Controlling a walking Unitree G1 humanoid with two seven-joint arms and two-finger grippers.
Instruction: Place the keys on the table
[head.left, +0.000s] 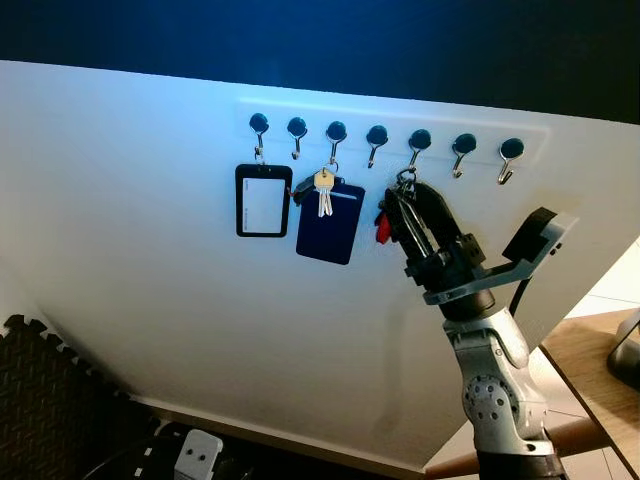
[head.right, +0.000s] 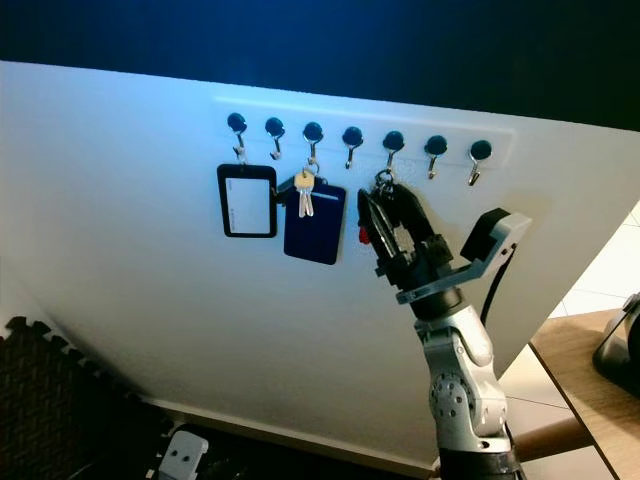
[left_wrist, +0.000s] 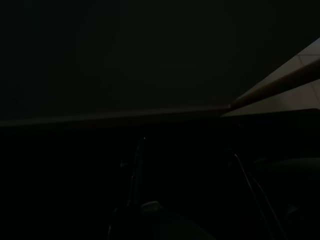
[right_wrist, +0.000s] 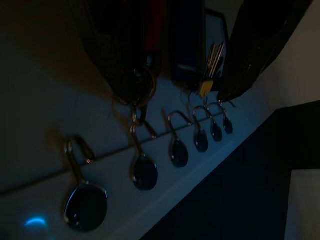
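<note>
From the head cameras: a white wall panel (head.left: 150, 260) carries a row of seven black-knobbed metal hooks (head.left: 377, 135). The right gripper (head.left: 400, 205) reaches the fifth hook, its black fingers apart around the dark key bunch with a red tag (head.left: 384, 228) hanging there. A wooden table (head.left: 595, 370) sits far right. Right wrist view: keyring (right_wrist: 137, 92) between fingers. Left wrist view: darkness.

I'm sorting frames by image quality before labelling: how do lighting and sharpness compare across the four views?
Left and right eye views: sharp, the white board brightly lit with a bluish glare near the hooks, the right gripper and keys clear. Right wrist view: dim, hooks glinting, a blue glare spot low down. Left wrist view: almost black, with a pale wedge at one edge.
</note>
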